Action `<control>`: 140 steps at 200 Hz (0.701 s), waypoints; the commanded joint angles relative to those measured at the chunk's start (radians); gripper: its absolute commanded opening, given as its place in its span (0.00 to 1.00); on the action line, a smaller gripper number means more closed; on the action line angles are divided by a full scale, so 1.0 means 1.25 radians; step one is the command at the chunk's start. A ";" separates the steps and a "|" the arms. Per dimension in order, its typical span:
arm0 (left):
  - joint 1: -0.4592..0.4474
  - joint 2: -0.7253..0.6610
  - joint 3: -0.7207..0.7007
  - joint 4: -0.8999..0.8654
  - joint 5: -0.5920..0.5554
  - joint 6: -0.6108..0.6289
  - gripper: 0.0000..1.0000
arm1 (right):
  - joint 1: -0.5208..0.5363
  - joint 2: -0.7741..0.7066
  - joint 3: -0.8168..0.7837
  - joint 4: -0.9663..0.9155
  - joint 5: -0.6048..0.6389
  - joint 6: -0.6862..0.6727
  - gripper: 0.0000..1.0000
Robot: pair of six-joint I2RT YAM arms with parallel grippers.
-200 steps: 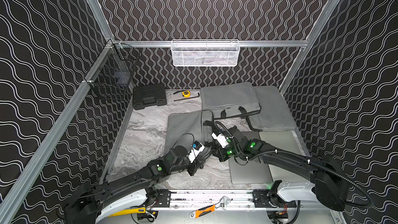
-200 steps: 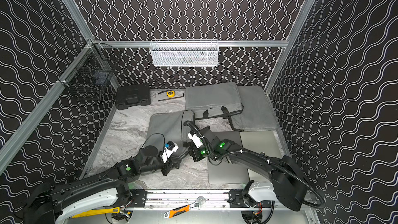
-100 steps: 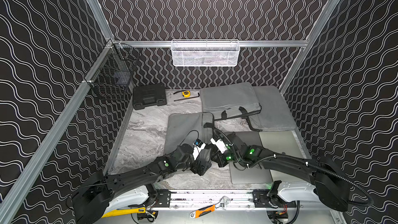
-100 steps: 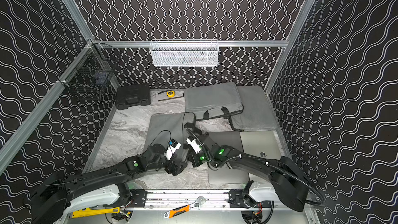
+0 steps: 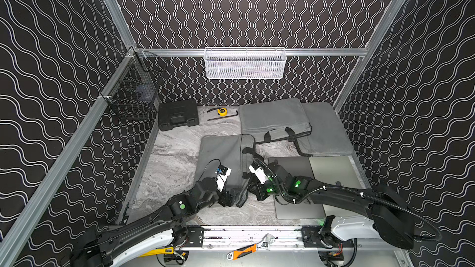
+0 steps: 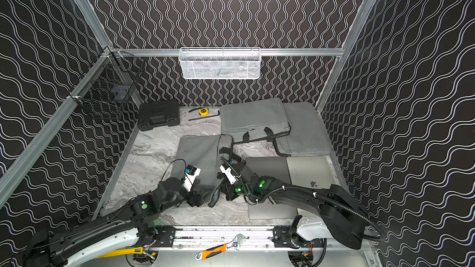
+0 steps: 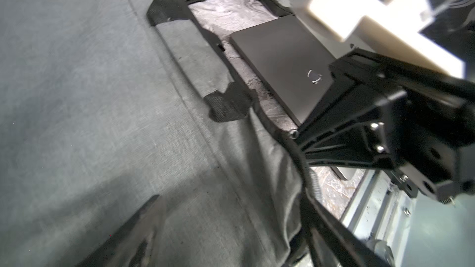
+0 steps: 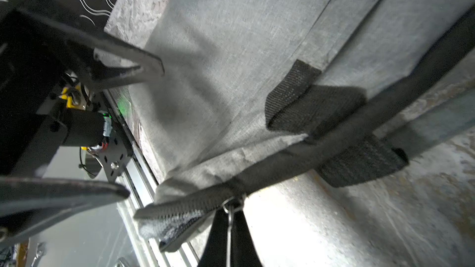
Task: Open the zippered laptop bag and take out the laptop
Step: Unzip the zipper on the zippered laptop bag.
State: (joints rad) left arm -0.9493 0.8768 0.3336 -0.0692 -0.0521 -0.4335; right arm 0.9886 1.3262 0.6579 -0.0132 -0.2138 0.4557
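Closely, right end effector [image 8: 231, 223] grips zipper pull [image 8: 232, 208], left end effector [image 8: 142, 128] released, laptops [image 5: 290, 168] beside.

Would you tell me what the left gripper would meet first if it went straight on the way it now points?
Most likely the grey laptop bag: the open left gripper aims at its fabric near the front corner, nothing between, though depth is unclear.

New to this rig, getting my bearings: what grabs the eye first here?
Both arms meet at the near corner of the middle bag: the right hand is shut on its zipper pull, the left hand open beside it. Just right of them a dark laptop and a silver laptop lie flat on the table.
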 commanded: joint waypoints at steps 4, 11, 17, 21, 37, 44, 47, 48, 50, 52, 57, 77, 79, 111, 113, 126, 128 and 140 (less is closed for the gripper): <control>-0.008 0.032 0.024 0.023 0.069 0.068 0.76 | 0.008 0.000 -0.007 0.098 0.025 0.023 0.00; -0.022 0.055 0.035 0.011 0.046 0.071 0.75 | 0.008 0.003 -0.008 0.100 0.026 0.025 0.00; -0.038 0.074 0.043 0.003 0.026 0.079 0.76 | 0.008 0.005 -0.006 0.100 0.029 0.027 0.00; -0.048 0.085 0.047 0.002 0.012 0.086 0.76 | 0.008 0.005 -0.006 0.101 0.032 0.030 0.00; -0.082 0.120 0.053 0.018 -0.029 0.107 0.75 | 0.008 0.003 -0.006 0.104 0.043 0.035 0.00; -0.091 0.133 0.053 0.034 -0.034 0.112 0.74 | 0.008 0.000 -0.008 0.109 0.045 0.038 0.00; -0.094 0.138 0.052 0.043 -0.037 0.112 0.74 | 0.008 0.000 -0.009 0.112 0.046 0.040 0.00; -0.096 0.139 0.051 0.046 -0.037 0.112 0.74 | 0.007 0.000 -0.010 0.114 0.046 0.041 0.00; -0.098 0.143 0.050 0.052 -0.038 0.112 0.74 | 0.008 -0.001 -0.011 0.116 0.047 0.042 0.00; -0.100 0.146 0.050 0.057 -0.039 0.111 0.74 | 0.008 -0.001 -0.011 0.118 0.047 0.044 0.00; -0.104 0.154 0.048 0.072 -0.037 0.111 0.73 | 0.008 -0.001 -0.014 0.125 0.047 0.049 0.00; -0.114 0.194 0.043 0.126 -0.023 0.108 0.69 | 0.008 0.007 -0.018 0.142 0.040 0.061 0.00; -0.115 0.199 0.044 0.129 -0.022 0.108 0.69 | 0.008 0.009 -0.018 0.143 0.039 0.062 0.00; -0.125 0.272 0.058 0.160 -0.009 0.113 0.54 | 0.008 0.033 -0.004 0.146 0.023 0.056 0.00; -0.125 0.277 0.059 0.160 -0.009 0.115 0.53 | 0.008 0.033 -0.004 0.146 0.023 0.056 0.00; -0.125 0.300 0.071 0.152 -0.011 0.122 0.41 | 0.008 0.039 -0.002 0.144 0.029 0.052 0.00; -0.125 0.303 0.073 0.151 -0.010 0.124 0.39 | 0.008 0.040 -0.002 0.144 0.030 0.052 0.00; -0.125 0.319 0.085 0.141 -0.011 0.137 0.23 | 0.008 0.045 0.000 0.137 0.038 0.050 0.00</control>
State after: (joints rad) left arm -1.1019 1.2434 0.4114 0.0566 -0.0895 -0.3050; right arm 0.9989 1.3739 0.6407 0.0799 -0.1764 0.5148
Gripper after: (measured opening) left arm 0.356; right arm 0.050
